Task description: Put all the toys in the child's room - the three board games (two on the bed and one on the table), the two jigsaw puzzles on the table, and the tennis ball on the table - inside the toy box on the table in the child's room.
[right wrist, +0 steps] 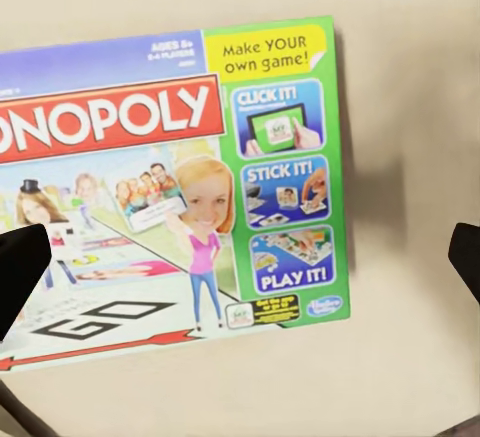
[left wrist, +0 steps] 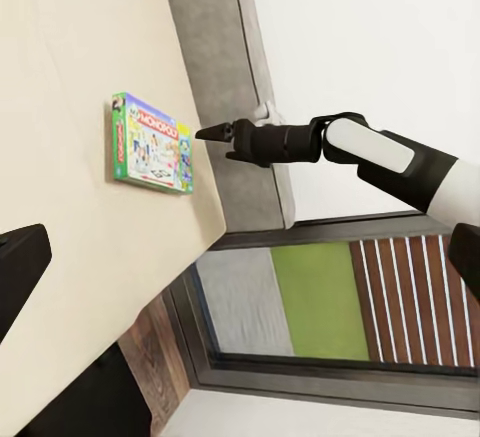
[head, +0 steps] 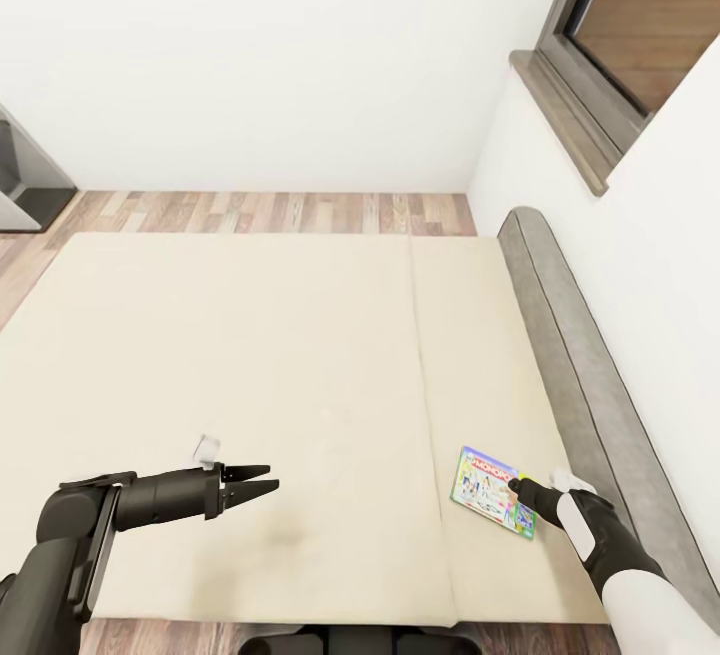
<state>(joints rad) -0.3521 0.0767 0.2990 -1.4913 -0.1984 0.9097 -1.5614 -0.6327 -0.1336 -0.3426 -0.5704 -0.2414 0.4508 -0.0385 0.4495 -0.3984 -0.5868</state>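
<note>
Monopoly board game (head: 491,491) lies flat on the bed (head: 250,385), near its edge by the grey headboard (head: 580,355). Right gripper (head: 520,486) hangs just over the box w/ fingers spread wide, nothing held, prob. lining up a grab. Left gripper (head: 262,480) hovers well apart mid-mattress, fingers wide apart, empty.

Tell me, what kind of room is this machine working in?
Most likely a bedroom: a wide bed with beige mattress pads and a grey headboard, a window above it, and a Monopoly board game lying on the bed.
</note>
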